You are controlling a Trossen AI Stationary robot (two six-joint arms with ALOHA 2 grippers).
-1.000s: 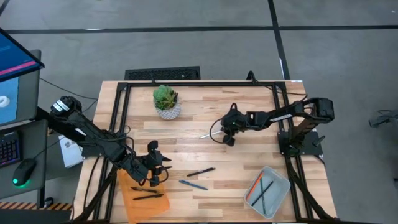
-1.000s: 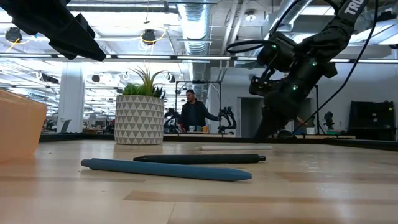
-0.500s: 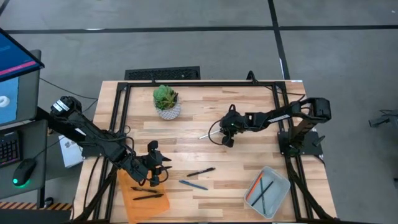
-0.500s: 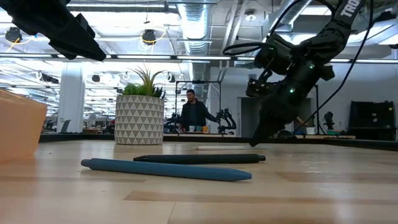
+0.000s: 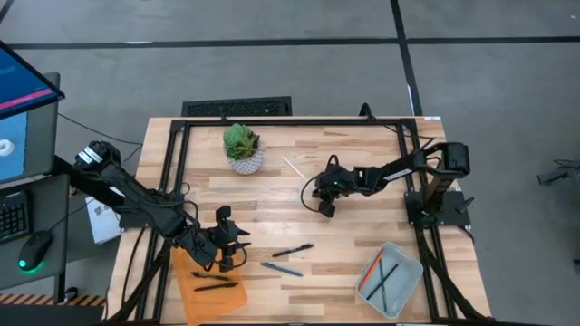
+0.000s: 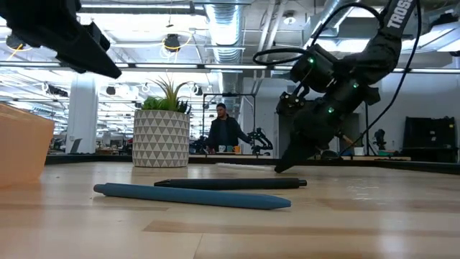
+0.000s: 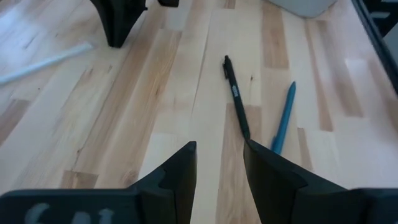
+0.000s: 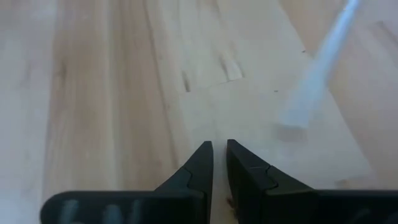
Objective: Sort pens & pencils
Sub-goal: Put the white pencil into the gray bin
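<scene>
High view shows the sorting half done: two dark pens (image 5: 216, 282) lie on the orange tray (image 5: 186, 299) by the left arm, and pencils (image 5: 379, 277) sit in the grey bin (image 5: 412, 267) near the right arm, so each arm serves its own side. A black pen (image 5: 293, 250) and a blue pen (image 5: 282, 269) wait on the worktop (image 5: 272, 208) between them. The left tool (image 5: 228, 256) hovers at the tray's edge, fingers spread and empty, facing those pens. The right tool (image 5: 324, 205), fingers nearly pressed together with nothing between, rests low just beside the white pencil (image 5: 294, 169), probably to nudge or reach it.
</scene>
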